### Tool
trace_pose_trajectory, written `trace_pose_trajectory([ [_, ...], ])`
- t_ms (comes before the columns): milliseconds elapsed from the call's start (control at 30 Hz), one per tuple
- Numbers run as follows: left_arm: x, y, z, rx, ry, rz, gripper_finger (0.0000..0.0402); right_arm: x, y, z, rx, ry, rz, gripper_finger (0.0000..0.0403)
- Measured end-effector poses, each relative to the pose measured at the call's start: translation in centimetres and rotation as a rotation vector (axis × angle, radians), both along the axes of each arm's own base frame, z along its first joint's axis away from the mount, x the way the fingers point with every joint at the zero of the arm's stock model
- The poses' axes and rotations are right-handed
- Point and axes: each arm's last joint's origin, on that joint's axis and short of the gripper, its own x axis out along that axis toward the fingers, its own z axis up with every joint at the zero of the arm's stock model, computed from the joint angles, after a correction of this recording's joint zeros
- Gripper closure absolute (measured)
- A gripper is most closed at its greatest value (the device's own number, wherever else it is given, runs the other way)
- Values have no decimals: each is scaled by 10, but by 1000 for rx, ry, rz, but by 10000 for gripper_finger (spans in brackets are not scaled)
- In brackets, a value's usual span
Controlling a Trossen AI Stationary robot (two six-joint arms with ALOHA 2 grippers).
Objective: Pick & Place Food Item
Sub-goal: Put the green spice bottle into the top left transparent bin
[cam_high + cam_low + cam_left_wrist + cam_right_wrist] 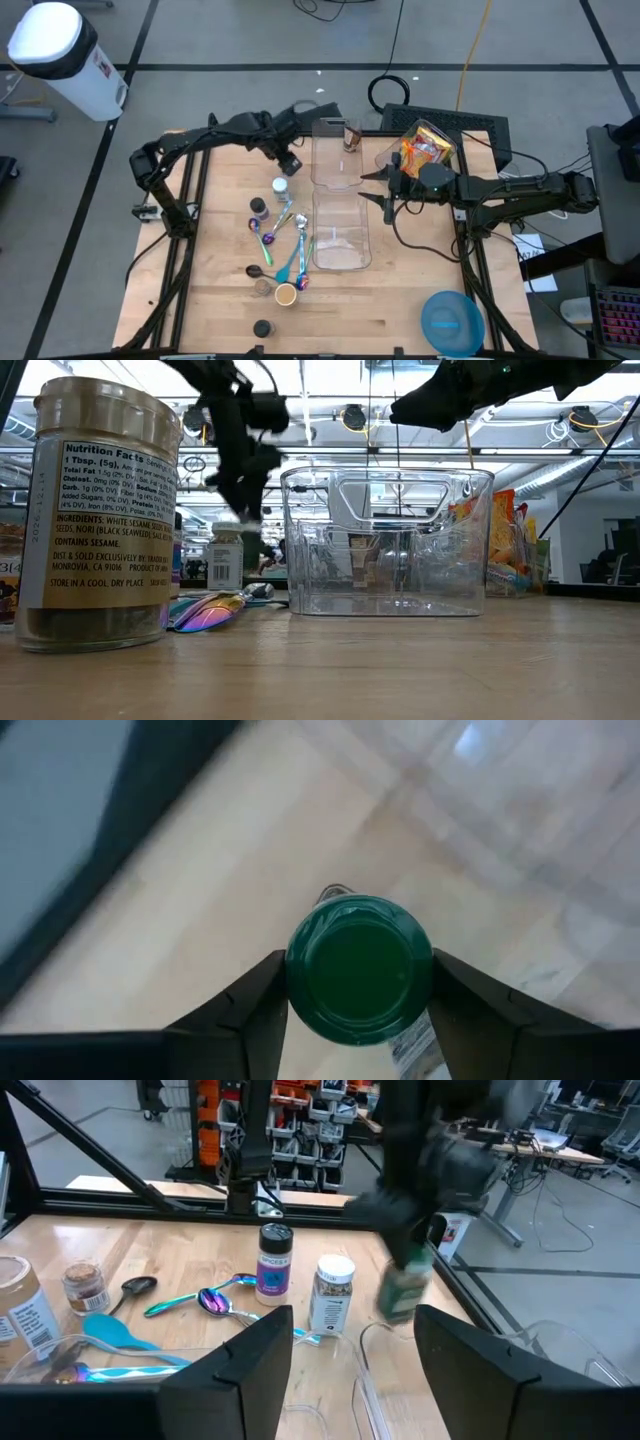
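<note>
Nearest the low camera stands a big sesame seasoning jar [98, 515], upright on the wooden table [400, 670], its nutrition label facing out. Behind it lie iridescent spoons [215, 610], then a clear plastic bin [385, 545].

Between the left gripper [357, 982] fingers [250, 1005] sits a green-capped bottle [360, 968]. Seen from that wrist, the round cap fills the gap from one finger to the other, so the bottle's long axis runs straight away from the camera, cap toward the wrist and base toward the table. The jaws pinch the cap from both sides. From the right wrist the same bottle [405, 1288] hangs below the left gripper [410, 1245], close to upright, blurred, and apparently clear of the tabletop. In the high view this gripper [291, 165] sits beside the far clear bin [335, 155].

The right gripper [388, 183] hovers over the bins' right edge, jaws partly spread and holding nothing, with a snack bag container [425, 150] just behind it.

On the table beyond the right jaws stand a purple-labelled spice jar [273, 1262] and a white-capped spice jar [332, 1295], both upright, with a turquoise spoon [125, 1335] lying flat nearby. A blue bowl [452, 322] rests at the table's near right corner. A white bin [65, 55] stands on the grey floor; shelving and desks fill the room beyond.
</note>
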Motion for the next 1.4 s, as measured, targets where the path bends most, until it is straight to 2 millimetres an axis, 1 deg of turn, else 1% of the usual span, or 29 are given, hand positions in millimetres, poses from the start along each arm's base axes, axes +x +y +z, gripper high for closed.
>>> trace_pose_trajectory([
  [133, 4, 2, 44, 43, -69, 0, 199, 0, 0, 0, 0, 0, 0, 202],
  [267, 9, 4, 86, 119, -199, 0, 199, 0, 0, 0, 0, 0, 0, 202],
  [367, 11, 6, 104, 147, -253, 1, 199, 0, 0, 0, 0, 0, 0, 202],
  [467, 16, 10, 109, 165, -290, -13, 199, 0, 0, 0, 0, -2, -1, 202],
  [567, 23, 16, 103, 145, -292, -21, 199, 0, 0, 1, -1, -7, -2, 202],
  [700, 36, 25, 81, 110, -242, -33, 199, 0, -1, 1, -1, -13, -5, 202],
  [833, 48, 26, 65, 106, -193, -85, 199, 0, -1, 1, -2, -8, -7, 202],
  [1100, 68, 36, 43, 126, -210, -89, 199, 0, -1, -1, 0, 10, -8, 202],
  [1333, 84, 38, 11, 71, -151, -105, 199, 0, -1, -1, 4, 10, -9, 202],
  [1400, 87, 37, 5, 46, -140, -115, 199, 0, -1, -1, 4, 10, -9, 202],
])
